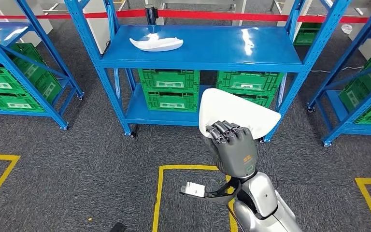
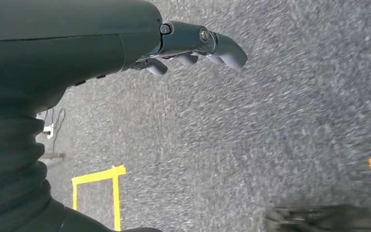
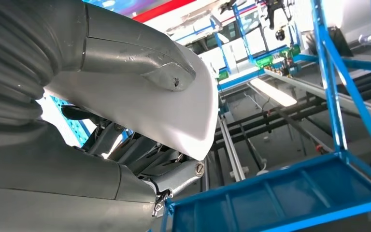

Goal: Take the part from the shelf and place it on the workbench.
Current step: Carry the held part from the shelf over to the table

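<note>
The right hand point(image 1: 232, 145) was clamped on a white part point(image 1: 236, 115), thumb over one face and fingers point(image 3: 140, 152) under the other, held in front of the shelf point(image 1: 198, 48). The left hand point(image 2: 193, 46) hung with fingers loosely apart, holding nothing. The part was judged a light, stiff, smooth shell, likely slippery, best taken at its thick edge. A second white part point(image 1: 156, 44) lay on the shelf. Grey carpet point(image 1: 101, 159) with yellow tape point(image 1: 160, 193) was seen below.
</note>
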`<action>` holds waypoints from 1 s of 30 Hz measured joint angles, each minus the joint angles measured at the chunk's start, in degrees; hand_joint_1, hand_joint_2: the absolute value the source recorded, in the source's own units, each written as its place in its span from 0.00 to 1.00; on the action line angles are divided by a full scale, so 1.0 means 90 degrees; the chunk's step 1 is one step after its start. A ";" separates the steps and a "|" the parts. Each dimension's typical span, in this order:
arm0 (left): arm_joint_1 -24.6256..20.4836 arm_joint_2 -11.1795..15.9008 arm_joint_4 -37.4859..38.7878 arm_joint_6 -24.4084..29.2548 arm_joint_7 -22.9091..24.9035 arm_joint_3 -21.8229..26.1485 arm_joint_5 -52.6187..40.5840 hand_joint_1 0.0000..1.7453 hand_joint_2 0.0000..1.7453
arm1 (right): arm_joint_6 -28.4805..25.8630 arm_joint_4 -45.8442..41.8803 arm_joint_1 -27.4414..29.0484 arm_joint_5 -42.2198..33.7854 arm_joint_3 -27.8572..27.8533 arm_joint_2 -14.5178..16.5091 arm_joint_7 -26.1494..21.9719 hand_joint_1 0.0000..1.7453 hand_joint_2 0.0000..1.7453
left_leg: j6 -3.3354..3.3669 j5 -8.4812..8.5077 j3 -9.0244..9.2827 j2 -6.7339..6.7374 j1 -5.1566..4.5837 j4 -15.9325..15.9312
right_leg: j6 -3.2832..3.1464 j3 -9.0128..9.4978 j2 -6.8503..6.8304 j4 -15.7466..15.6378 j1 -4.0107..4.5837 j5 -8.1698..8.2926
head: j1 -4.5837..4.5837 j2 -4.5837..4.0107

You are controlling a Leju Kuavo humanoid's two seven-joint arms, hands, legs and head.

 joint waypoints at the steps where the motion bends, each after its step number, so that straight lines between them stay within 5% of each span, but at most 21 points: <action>1: -0.0005 0.0001 0.0000 0.0004 -0.0002 0.0000 0.0005 0.00 1.00 | 0.0008 0.0000 0.0003 0.0015 0.0000 0.0013 0.0000 0.96 1.00 | -0.0029 -0.0183 -0.0035 0.0001 0.0014 0.0398 | 0.0010 -0.0109 -0.0005 0.0012 -0.0003 0.0087 | -0.0004 0.0000; 3: -0.0008 0.0007 -0.0001 0.0007 -0.0005 0.0000 0.0020 0.00 1.00 | 0.0029 -0.0001 0.0005 0.0033 0.0000 0.0028 -0.0001 0.96 1.00 | -0.0065 -0.0062 0.0096 0.0003 0.0039 0.0769 | 0.0045 -0.0332 -0.0019 0.0052 -0.0014 0.0246 | -0.0007 0.0000; 4: -0.0009 0.0011 -0.0001 0.0008 -0.0012 0.0000 0.0030 0.00 1.00 | 0.0039 -0.0001 0.0003 0.0043 0.0000 0.0033 -0.0002 0.96 1.00 | -0.0074 0.0119 0.0312 0.0004 0.0051 0.0643 | 0.0071 -0.0450 -0.0026 0.0078 -0.0024 0.0319 | -0.0007 0.0000; 5: -0.0012 0.0014 -0.0004 0.0013 -0.0022 0.0000 0.0039 0.00 1.00 | 0.0049 -0.0001 -0.0001 0.0053 0.0000 0.0038 -0.0004 0.96 1.00 | -0.0077 0.0228 0.0645 0.0002 0.0064 0.0289 | 0.0104 -0.0550 -0.0030 0.0110 -0.0033 0.0387 | -0.0008 0.0000; 7: -0.0027 0.0014 -0.0011 0.0025 -0.0047 0.0000 0.0052 0.00 1.00 | 0.0061 -0.0016 -0.0015 0.0067 -0.0005 0.0047 -0.0008 0.96 1.00 | -0.0042 0.0104 0.1357 -0.0014 0.0055 -0.0663 | 0.0181 -0.0689 -0.0035 0.0163 -0.0033 0.0505 | -0.0013 0.0000; 9: -0.0035 0.0010 -0.0016 0.0039 -0.0058 0.0002 0.0056 0.00 1.00 | 0.0068 -0.0033 -0.0039 0.0073 -0.0010 0.0057 -0.0016 0.96 1.00 | 0.0051 -0.0073 0.1628 -0.0031 0.0018 -0.1162 | 0.0261 -0.0732 -0.0041 0.0156 -0.0031 0.0635 | -0.0018 0.0000; 11: -0.0024 0.0006 -0.0014 0.0049 -0.0059 0.0004 0.0058 0.00 1.00 | 0.0070 -0.0035 -0.0058 0.0077 -0.0010 0.0061 -0.0016 0.96 1.00 | 0.0190 0.0016 0.1527 -0.0015 0.0005 -0.1187 | 0.0343 -0.0756 -0.0039 0.0130 -0.0052 0.0712 | -0.0022 0.0000; 12: -0.0021 0.0007 -0.0013 0.0053 -0.0058 0.0005 0.0059 0.00 1.00 | 0.0071 -0.0035 -0.0063 0.0077 -0.0010 0.0062 -0.0013 0.96 1.00 | 0.0264 0.0088 0.1463 0.0002 0.0004 -0.1189 | 0.0378 -0.0801 -0.0033 0.0204 -0.0063 0.0596 | -0.0022 0.0000; 15: -0.0026 0.0011 -0.0017 0.0070 -0.0060 0.0007 0.0059 0.00 1.00 | 0.0073 -0.0034 -0.0087 0.0074 -0.0011 0.0063 -0.0009 0.96 1.00 | 0.0391 0.0353 0.1199 0.0033 -0.0001 -0.1190 | 0.0427 -0.1094 -0.0015 0.1163 -0.0069 -0.0347 | -0.0015 0.0000; 17: -0.0028 0.0009 -0.0018 0.0071 -0.0061 0.0007 0.0055 0.00 1.00 | 0.0085 -0.0033 -0.0100 0.0071 -0.0012 0.0062 -0.0006 0.96 1.00 | 0.0404 0.0537 0.0957 0.0036 -0.0030 -0.1166 | 0.0419 -0.1189 -0.0008 0.1919 -0.0054 -0.0665 | -0.0010 0.0000; 18: -0.0029 0.0009 -0.0018 0.0071 -0.0061 0.0007 0.0052 0.00 1.00 | 0.0094 -0.0033 -0.0104 0.0070 -0.0012 0.0061 -0.0004 0.96 1.00 | 0.0404 0.0620 0.0833 0.0038 -0.0045 -0.1148 | 0.0397 -0.1104 -0.0006 0.2046 -0.0041 -0.0597 | -0.0010 0.0000; 20: -0.0037 0.0009 -0.0019 0.0067 -0.0059 0.0007 0.0038 0.00 1.00 | 0.0110 -0.0033 -0.0118 0.0069 -0.0010 0.0062 -0.0001 0.96 1.00 | 0.0395 0.0758 0.0625 0.0040 -0.0070 -0.1108 | 0.0312 -0.0591 0.0000 0.1611 0.0004 -0.0289 | -0.0010 0.0000; 22: -0.0048 -0.0001 -0.0019 0.0061 -0.0058 0.0007 0.0016 0.00 1.00 | 0.0117 -0.0045 -0.0152 0.0066 -0.0010 0.0063 0.0001 0.96 1.00 | 0.0365 0.0878 0.0488 0.0037 -0.0097 -0.1071 | 0.0201 0.0141 0.0000 0.0652 0.0063 -0.0318 | -0.0014 0.0000; 24: -0.0051 -0.0010 -0.0019 0.0059 -0.0056 0.0007 0.0001 0.00 1.00 | 0.0119 -0.0061 -0.0178 0.0062 -0.0012 0.0062 0.0006 0.96 1.00 | 0.0299 0.1008 0.0431 0.0041 -0.0096 -0.1078 | 0.0134 0.0482 0.0001 0.0046 0.0108 -0.0471 | -0.0007 0.0000; 27: -0.0030 -0.0004 -0.0018 0.0055 -0.0058 0.0007 -0.0003 0.00 1.00 | 0.0120 -0.0066 -0.0179 0.0061 -0.0011 0.0061 0.0008 0.96 1.00 | 0.0177 0.1050 0.0347 0.0032 -0.0071 -0.1088 | 0.0038 0.0358 -0.0010 -0.0089 0.0088 -0.0281 | 0.0016 0.0000; 30: -0.0025 0.0008 -0.0016 0.0016 -0.0071 0.0007 -0.0004 0.00 1.00 | 0.0121 -0.0068 -0.0158 0.0063 -0.0010 0.0063 0.0007 0.96 1.00 | 0.0054 0.0170 0.0107 0.0003 -0.0037 -0.0309 | -0.0035 0.0101 -0.0024 -0.0136 0.0043 0.0012 | 0.0000 0.0000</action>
